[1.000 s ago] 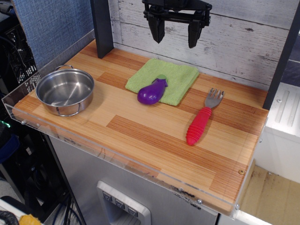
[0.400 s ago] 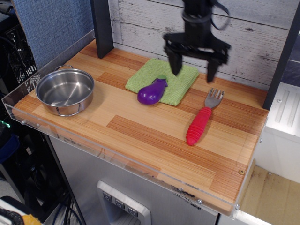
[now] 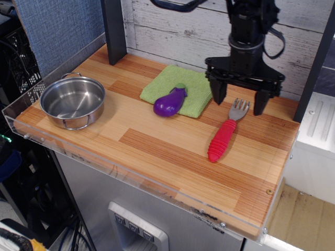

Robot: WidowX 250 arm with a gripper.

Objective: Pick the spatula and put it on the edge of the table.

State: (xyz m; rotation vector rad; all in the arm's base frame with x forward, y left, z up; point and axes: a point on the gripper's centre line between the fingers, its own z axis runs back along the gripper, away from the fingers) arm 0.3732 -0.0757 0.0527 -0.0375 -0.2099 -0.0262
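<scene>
The worktop (image 3: 157, 146) is smooth striped wood with a clear acrylic rim. The pot (image 3: 73, 101) is shiny metal and the cloth (image 3: 196, 83) soft and matt. The spatula (image 3: 226, 130) has a ribbed red handle, and the eggplant (image 3: 169, 101) is glossy plastic.

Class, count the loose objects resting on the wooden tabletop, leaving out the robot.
4: a pot at the left, a green cloth at the back, an eggplant on the cloth's front edge, a spatula at the right.

You have one spatula (image 3: 225, 132), one eggplant (image 3: 170, 101), one green cloth (image 3: 180, 89) and one steel pot (image 3: 73, 101) on one bench (image 3: 157, 151).
</scene>
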